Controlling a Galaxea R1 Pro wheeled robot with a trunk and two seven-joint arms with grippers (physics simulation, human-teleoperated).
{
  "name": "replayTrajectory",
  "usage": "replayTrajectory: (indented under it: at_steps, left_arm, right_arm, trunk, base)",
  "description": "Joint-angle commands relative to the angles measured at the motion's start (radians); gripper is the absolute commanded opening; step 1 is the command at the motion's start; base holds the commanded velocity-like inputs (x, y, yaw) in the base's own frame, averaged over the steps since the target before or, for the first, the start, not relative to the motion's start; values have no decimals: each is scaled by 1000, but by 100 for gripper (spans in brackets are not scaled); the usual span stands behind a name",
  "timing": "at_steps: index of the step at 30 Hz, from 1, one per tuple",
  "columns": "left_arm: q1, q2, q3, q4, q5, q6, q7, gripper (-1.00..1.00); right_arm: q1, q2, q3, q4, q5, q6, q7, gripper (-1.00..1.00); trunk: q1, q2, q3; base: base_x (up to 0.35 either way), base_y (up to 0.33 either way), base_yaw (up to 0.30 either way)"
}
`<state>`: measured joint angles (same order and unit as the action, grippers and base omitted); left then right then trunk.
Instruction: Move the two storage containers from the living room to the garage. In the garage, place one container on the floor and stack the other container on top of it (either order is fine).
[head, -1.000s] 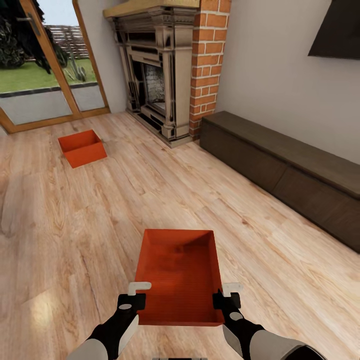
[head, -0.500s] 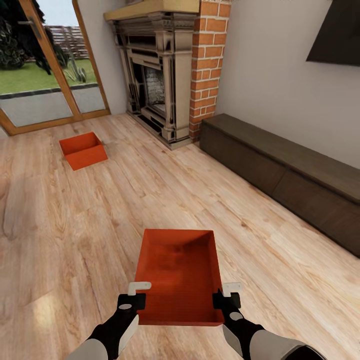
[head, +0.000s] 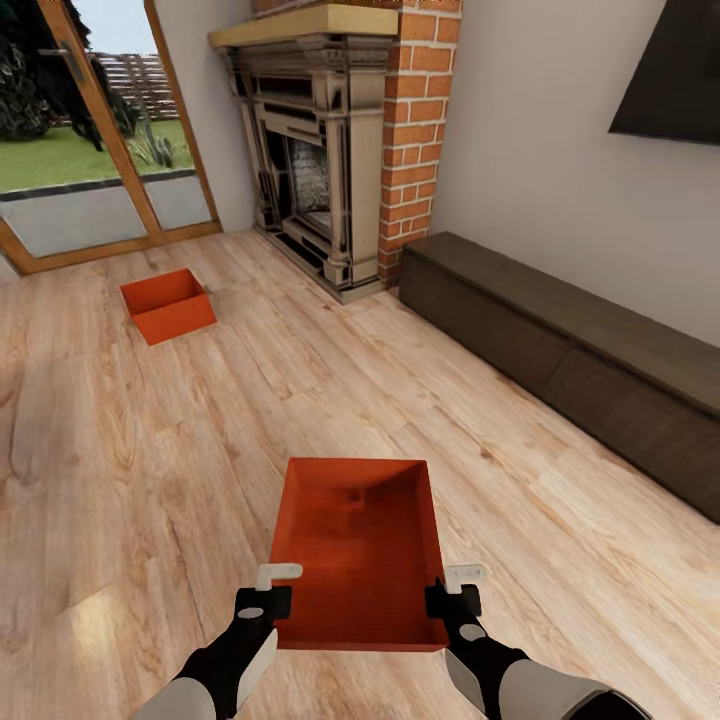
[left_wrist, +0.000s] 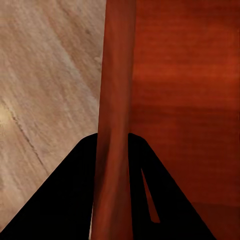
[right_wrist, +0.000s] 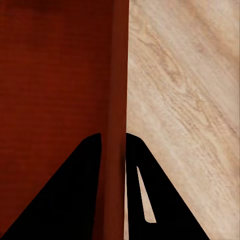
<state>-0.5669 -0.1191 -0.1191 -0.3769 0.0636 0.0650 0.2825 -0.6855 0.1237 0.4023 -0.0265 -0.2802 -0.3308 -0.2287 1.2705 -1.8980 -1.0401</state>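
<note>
View has shifted, grip unchanged | left gripper (head: 268, 590) and right gripper (head: 458, 588) each clamp opposite walls of held container (head: 360, 540) | second container (head: 168, 304) on wood floor (head: 150, 450) far ahead

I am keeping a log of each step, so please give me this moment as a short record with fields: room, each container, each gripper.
room: living room, wood-plank floor, brick fireplace
held container: orange-red, open top, carried in front of the robot
left gripper: shut on its left wall
right gripper: shut on its right wall
second container: on the floor near the glass door
</note>
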Motion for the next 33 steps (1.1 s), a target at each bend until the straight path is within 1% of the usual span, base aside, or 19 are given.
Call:
replayTrajectory:
  at_steps: [1, 33]
  left_arm:
    - [-1, 1, 12, -5, -15, 8, 16, -100]
    - [-1, 2, 12, -6, -15, 7, 17, -100]
  right_arm:
    - [0, 0, -23, 3, -31, -8, -7, -100]
    - [0, 5, -23, 5, -32, -12, -7, -100]
  trunk:
    - [-4, 7, 3]
    - [-127, 231, 103]
  base:
    - [0, 0, 0]
    - [0, 0, 0]
